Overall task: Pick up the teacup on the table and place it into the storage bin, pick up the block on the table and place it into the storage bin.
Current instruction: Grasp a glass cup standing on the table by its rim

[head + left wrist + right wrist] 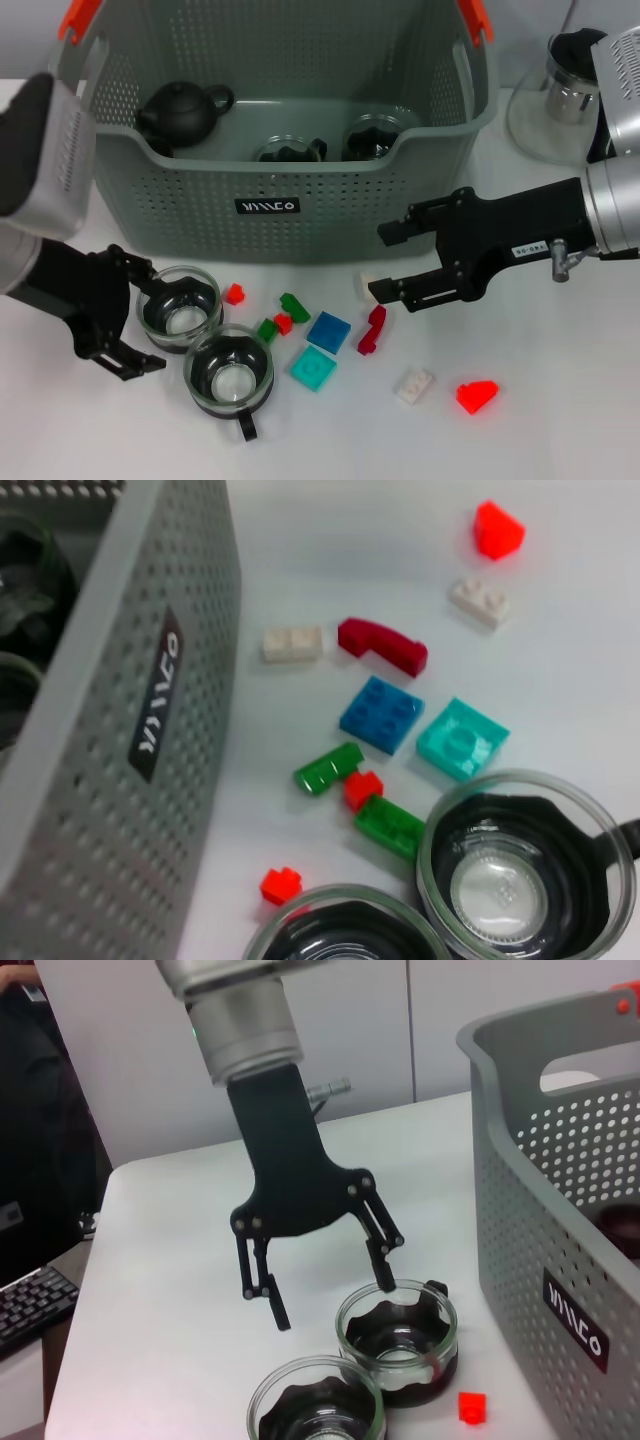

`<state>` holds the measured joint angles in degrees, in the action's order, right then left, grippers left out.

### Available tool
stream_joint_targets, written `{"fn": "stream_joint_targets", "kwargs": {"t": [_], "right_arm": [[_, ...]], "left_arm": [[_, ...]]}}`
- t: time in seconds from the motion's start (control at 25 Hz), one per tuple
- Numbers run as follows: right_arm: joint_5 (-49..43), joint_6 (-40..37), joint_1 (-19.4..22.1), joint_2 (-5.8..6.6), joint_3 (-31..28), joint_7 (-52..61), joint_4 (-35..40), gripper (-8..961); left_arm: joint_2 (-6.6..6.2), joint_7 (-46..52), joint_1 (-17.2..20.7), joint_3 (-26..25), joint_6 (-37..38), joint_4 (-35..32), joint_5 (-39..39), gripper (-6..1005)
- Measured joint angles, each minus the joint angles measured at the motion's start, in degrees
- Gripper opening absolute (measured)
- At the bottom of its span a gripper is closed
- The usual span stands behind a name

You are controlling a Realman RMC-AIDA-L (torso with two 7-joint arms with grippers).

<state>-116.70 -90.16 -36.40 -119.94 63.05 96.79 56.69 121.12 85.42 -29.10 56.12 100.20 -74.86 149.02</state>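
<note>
Teacup [180, 310], second cup [230, 370] beside, blocks [328, 331] near

Two teacups [180, 310] on the table, ten blocks [328, 331], one storage bin [330, 205].

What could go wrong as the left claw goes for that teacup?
The open left claw straddles the rim of the glass teacup with a black insert, which sits close against a second matching teacup; closing may nudge that one. Lifting could clip the front wall of the grey-green perforated storage bin.
</note>
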Motion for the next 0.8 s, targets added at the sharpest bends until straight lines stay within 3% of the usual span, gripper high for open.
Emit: {"fn": "stream_joint_targets", "kwargs": {"t": [0.36, 0.8], "right_arm": [[-0.02, 0.48, -0.41, -0.03, -0.04, 1.37, -1.04, 757], [0.04, 0.46, 0.1, -0.03, -0.13, 2.26, -1.47, 756]], "left_arm": [[2.32, -0.79, 0.66, 3.63, -2.09, -3.26, 3.88, 868], [3.16, -0.51, 2.26, 9.47, -7.03, -3.35, 6.82, 866]]}}
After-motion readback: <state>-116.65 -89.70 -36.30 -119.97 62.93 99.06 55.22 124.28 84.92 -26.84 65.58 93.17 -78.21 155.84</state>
